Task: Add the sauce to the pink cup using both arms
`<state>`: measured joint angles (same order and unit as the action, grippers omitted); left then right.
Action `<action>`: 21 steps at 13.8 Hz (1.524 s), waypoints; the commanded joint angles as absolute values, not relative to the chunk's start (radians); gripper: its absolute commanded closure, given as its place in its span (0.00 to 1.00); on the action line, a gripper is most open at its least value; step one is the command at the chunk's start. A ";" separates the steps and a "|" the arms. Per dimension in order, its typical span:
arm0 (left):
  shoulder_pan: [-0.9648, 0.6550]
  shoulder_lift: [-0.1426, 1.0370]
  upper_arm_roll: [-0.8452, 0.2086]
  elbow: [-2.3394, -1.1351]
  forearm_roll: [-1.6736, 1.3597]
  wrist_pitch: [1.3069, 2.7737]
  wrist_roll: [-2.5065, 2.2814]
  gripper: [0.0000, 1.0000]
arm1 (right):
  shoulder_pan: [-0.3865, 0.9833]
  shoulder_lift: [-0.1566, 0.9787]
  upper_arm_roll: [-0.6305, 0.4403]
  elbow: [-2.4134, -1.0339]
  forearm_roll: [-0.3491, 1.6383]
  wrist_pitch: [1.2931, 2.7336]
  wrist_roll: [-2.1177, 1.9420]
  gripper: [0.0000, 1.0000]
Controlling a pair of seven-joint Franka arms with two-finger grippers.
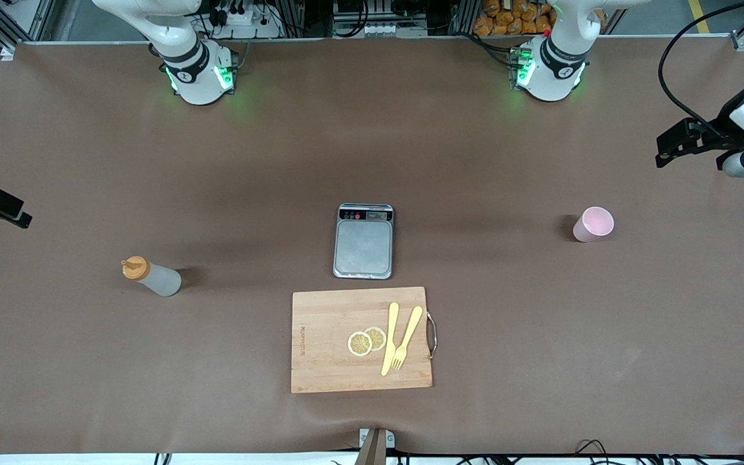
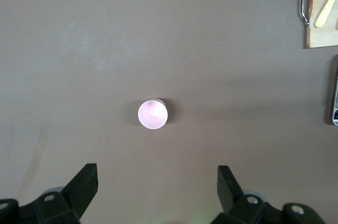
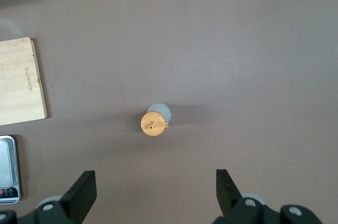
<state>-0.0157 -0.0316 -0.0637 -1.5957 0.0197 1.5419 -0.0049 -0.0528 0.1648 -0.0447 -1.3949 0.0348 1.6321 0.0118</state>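
Nearest the front camera lay the wooden cutting board (image 1: 340, 342), carrying two lemon slices (image 1: 366, 340) with a yellow knife (image 1: 389, 338) and yellow fork (image 1: 406, 338) side by side on it; none of this seemed to belong to the job. Just farther from the camera, at the middle of the table (image 1: 88, 161), sat the grey scale (image 1: 363, 241), bare on top.

The sauce bottle (image 1: 152, 275) stood upright toward the right arm's end of the table, about level with the scale, its orange cap (image 3: 153, 123) on. The pink cup (image 1: 593, 224) stood upright toward the left arm's end, a little farther from the camera, mouth up and apparently empty. The two stood well apart, probably so that each arm had its own item within reach.

The right gripper (image 3: 153, 195) hung high over the bottle, jaws spread wide and holding nothing, the cap showing between its fingers (image 3: 82, 192) in the right wrist view. The left gripper (image 2: 157, 189) hung likewise over the cup, released and empty. Each looked lined up for a straight descent. Nothing had been picked up; the task appeared to be at its start.

Farthest from the camera stood the two arm bases (image 1: 201, 77).
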 commanded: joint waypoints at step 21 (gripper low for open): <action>0.060 0.242 -0.041 -1.568 0.074 1.445 -0.002 0.00 | -0.142 0.248 -0.040 -1.402 0.025 1.543 -0.034 0.00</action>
